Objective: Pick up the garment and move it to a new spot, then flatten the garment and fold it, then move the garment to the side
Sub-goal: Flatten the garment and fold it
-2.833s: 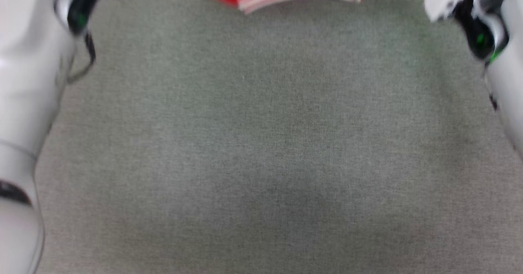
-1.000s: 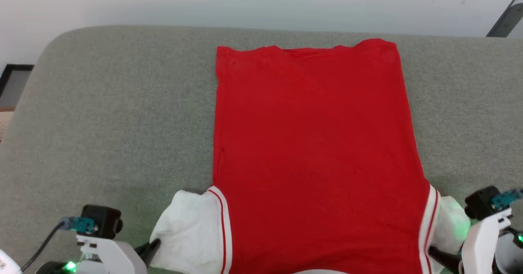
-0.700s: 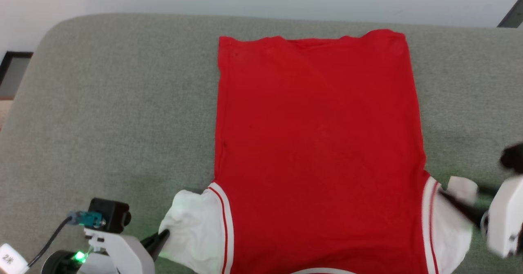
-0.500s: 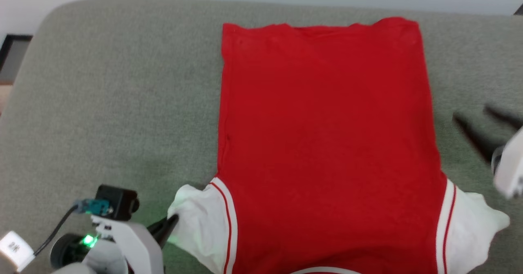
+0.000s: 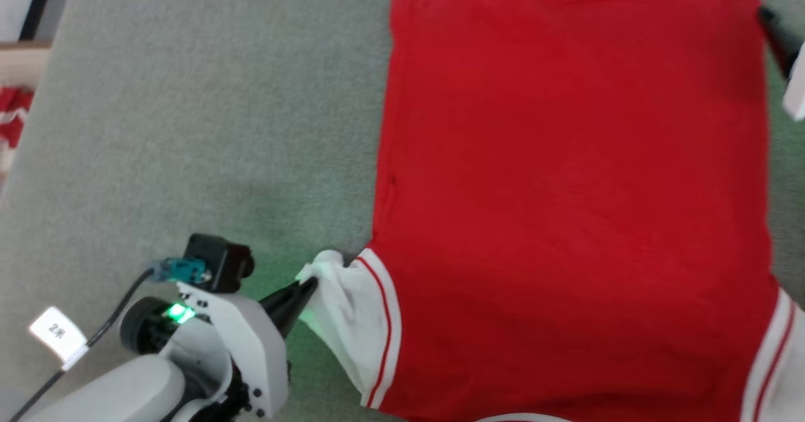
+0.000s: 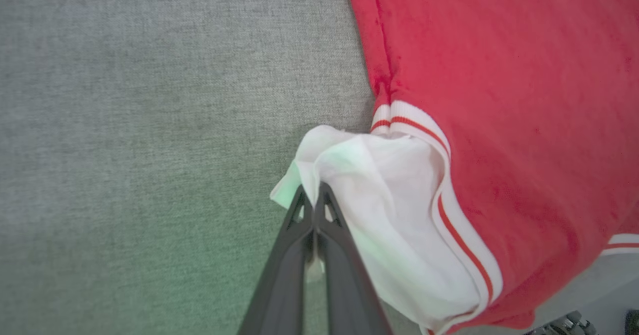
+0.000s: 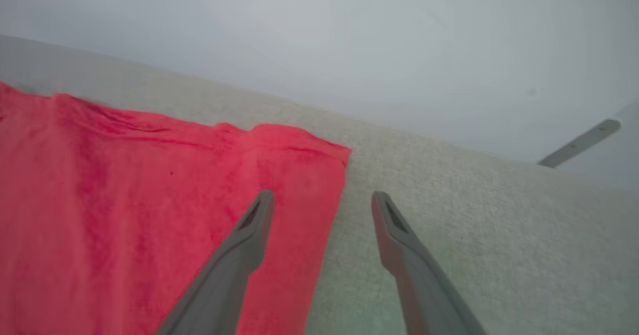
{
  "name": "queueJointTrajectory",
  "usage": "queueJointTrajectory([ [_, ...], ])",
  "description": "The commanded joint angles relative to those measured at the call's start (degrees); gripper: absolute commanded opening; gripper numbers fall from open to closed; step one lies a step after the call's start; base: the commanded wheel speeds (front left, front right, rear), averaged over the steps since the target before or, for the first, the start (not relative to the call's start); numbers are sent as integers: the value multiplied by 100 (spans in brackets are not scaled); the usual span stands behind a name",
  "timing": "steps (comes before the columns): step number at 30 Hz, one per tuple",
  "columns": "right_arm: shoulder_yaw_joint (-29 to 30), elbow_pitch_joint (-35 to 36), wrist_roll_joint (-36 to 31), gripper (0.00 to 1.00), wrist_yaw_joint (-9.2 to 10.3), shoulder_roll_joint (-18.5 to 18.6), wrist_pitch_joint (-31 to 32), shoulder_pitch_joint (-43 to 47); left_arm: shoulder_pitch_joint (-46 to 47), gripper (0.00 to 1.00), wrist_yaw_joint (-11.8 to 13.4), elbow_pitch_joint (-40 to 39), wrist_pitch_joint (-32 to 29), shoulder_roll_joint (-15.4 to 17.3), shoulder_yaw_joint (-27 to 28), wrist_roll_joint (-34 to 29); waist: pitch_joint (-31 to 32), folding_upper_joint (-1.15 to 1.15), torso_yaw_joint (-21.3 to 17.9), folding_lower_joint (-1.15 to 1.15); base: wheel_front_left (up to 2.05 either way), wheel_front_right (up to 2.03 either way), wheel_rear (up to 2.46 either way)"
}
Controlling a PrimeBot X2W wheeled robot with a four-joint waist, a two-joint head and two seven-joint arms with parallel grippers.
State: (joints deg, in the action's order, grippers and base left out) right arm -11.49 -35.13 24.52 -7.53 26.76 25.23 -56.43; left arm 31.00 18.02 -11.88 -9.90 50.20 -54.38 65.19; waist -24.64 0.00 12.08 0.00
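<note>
Though flat, the garment (image 5: 566,189) is cropped below and rightward.

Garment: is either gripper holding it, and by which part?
The left gripper is shut on the garment, pinching the tip of its white panel. The right gripper is open near the far right corner, holding nothing.

White wrist shell (image 5: 248,346), green light (image 5: 178,312), teal plug (image 5: 183,270), cable tag (image 5: 56,333), dark jaws.
</note>
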Motion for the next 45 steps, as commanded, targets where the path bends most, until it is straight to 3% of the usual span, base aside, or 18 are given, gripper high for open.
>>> queueJointTrajectory([
  [1, 0, -270, -69, 100, 9, 17, -76, -248, 112, 0, -67, 44, -8, -82, -14, -54, -347, 0, 366, 0, 0, 0, 0],
  [9, 138, -2056, -389, 100, 9, 47, 183, -1251, 398, 0, -354, 305, -45, -421, -114, -157, -625, 0, 737, 0, 0, 0, 0],
  [15, 149, -2969, -432, 100, 8, -78, 781, -1340, 477, 0, -479, 480, -44, -542, -146, -165, -691, 0, 838, 0, 0, 0, 0],
  [16, 140, -3124, -419, 72, 7, -134, 931, -1325, 485, 0, -485, 506, -42, -559, -149, -158, -694, 0, 842, 0, 0, 0, 0],
  [17, 142, -3252, -385, 14, 3, -189, 1059, -1319, 487, 0, -497, 533, -37, -570, -147, -145, -696, 0, 841, 0, 0, 0, 0],
  [18, 100, -3359, -390, 0, 2, -237, 1203, -1304, 485, 0, -512, 566, -29, -573, -141, -131, -692, 0, 833, 0, 0, 0, 0],
  [25, -57, -3498, -325, 0, 3, -305, 1540, -1424, 411, 0, -511, 690, 0, -488, -109, -77, -519, 0, 625, 0, 0, 0, 0],
  [29, -541, -3044, -205, 0, 2, -395, 1716, -1249, 317, 0, -435, 660, 17, -337, -65, -52, -315, 0, 375, 0, 0, 0, 0],
  [37, -1497, -1326, 882, 0, 4, -17, 1928, -272, 135, 0, -252, 512, -26, -2, 17, 47, 146, 0, -238, 0, 0, 0, 0],
  [45, -1583, 665, 1885, 0, 9, 687, 2203, 1165, -4, 0, -167, 442, -111, 182, 8, 132, 555, 0, -683, 0, 0, 0, 0],
])
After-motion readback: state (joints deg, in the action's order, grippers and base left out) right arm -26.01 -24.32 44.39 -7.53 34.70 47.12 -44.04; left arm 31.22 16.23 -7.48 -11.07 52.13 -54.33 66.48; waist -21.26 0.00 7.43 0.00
